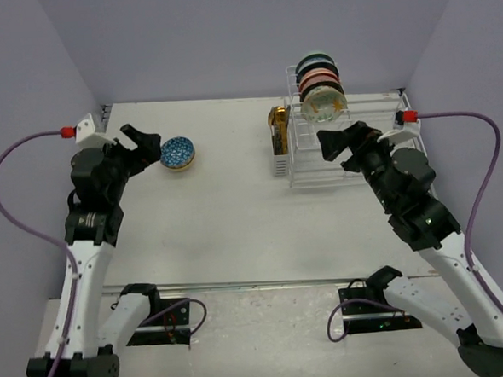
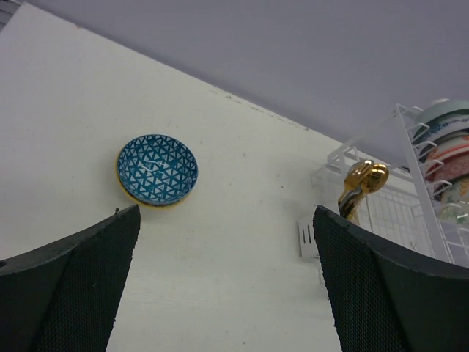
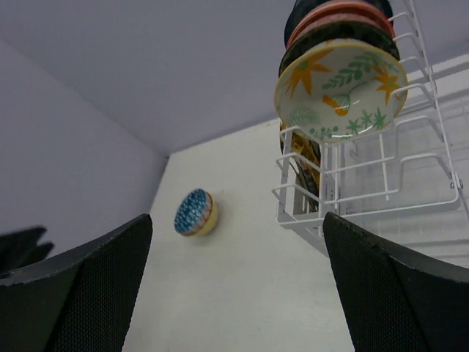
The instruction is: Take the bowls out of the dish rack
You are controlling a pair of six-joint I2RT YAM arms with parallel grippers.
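Blue bowl [image 1: 178,153] sits unloaded near table's [image 1: 236,215] far edge, left gripper [image 1: 144,142] beside it jaws apart; right gripper [image 1: 334,141], jaws apart, likely must close on dish rack's [image 1: 319,181] front bowl [image 3: 341,88] next.

Lone bowl [image 1: 178,153]: lay on the table [image 1: 236,215], toward its far left corner.
Dish rack [image 1: 305,164]: stood near the far right corner.
Racked bowls [image 1: 320,86]: stood on edge in the rack's rear slots.
Utensil holder [image 1: 278,127]: stood against the rack's left side.

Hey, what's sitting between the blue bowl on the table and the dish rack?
The top view shows bare table beyond the blue bowl, then the gold utensil holder standing against the left side of the dish rack.
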